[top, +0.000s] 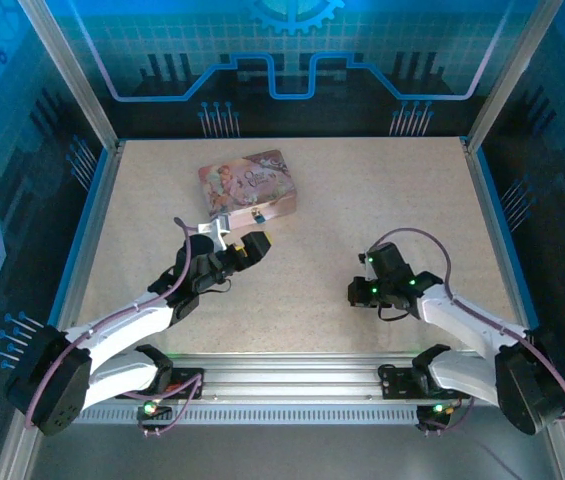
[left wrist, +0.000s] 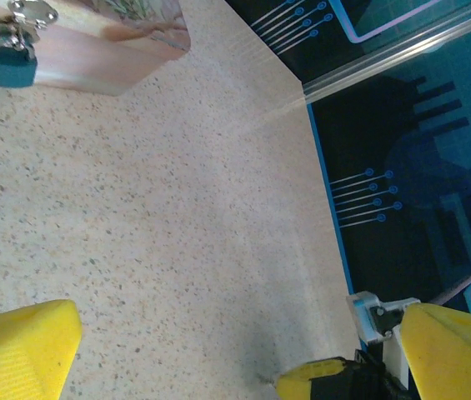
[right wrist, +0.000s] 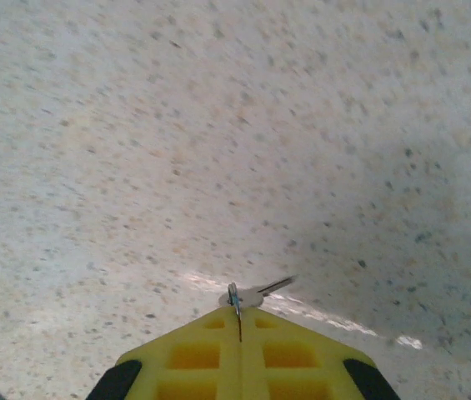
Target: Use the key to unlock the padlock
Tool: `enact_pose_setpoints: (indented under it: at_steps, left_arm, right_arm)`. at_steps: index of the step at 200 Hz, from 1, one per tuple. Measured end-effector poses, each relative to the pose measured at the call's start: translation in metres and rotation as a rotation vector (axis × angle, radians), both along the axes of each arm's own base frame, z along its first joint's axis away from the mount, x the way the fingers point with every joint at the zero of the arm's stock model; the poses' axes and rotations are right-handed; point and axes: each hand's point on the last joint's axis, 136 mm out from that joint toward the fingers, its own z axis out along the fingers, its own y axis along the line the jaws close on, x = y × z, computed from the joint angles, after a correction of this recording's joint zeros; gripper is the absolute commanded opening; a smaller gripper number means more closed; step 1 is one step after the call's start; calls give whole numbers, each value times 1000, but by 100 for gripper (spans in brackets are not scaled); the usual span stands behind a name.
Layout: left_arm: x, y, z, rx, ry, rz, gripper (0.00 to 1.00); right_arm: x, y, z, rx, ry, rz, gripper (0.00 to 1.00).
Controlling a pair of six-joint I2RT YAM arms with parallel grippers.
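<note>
Where the right claw (right wrist: 239,321) is seen from its own wrist, its two yellow fingers (right wrist: 302,358) are clenched flush together. They pinch the small, thin metal key (right wrist: 250,293) at their very tips. The key's rounded head sits at the seam between the fingers. Its narrow blade juts out to one side, low over the speckled beige bench (top: 312,300). Whether the key touches the bench cannot be told. In the overhead view the right claw stands right of the bench's centre, nearer the near edge than the far one.

The left claw (left wrist: 235,333) is released. Its yellow fingers (left wrist: 18,350) stand wide apart with bare bench between them and nothing held. In the overhead view the left claw lies left of centre, just on the near side of the pink picture-printed tin box (top: 249,180).

The tin box rests on the bench towards the far edge, left of centre. The tiny padlock (left wrist: 8,65), blue-bodied with a thin silvery shackle, hangs from the silvery metal hasp (left wrist: 31,12) on the tin's side wall that faces the near edge. The shackle passes through the hasp, and the padlock body lies against that wall.

The padlock and the key are well apart: the padlock is on the tin by the left claw, and the key is gripped in the right claw.
</note>
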Motion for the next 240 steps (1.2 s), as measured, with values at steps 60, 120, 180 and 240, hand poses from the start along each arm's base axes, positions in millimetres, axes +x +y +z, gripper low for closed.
enact_pose_setpoints:
  at_steps: [60, 120, 180, 240]
  left_arm:
    - [-6, -19, 1, -183, 136, -14, 99]
    - [-6, -53, -15, -433, 356, 5, 98]
    - [-10, -81, -28, -596, 458, 31, 96]
    - [-6, -93, -45, -716, 514, 86, 86]
  right_arm:
    - [14, 22, 35, 133, -129, 40, 0]
    - [33, 60, 87, 235, -287, 117, 0]
    - [51, 101, 109, 284, -347, 180, 0]
    - [52, 126, 103, 300, -330, 216, 0]
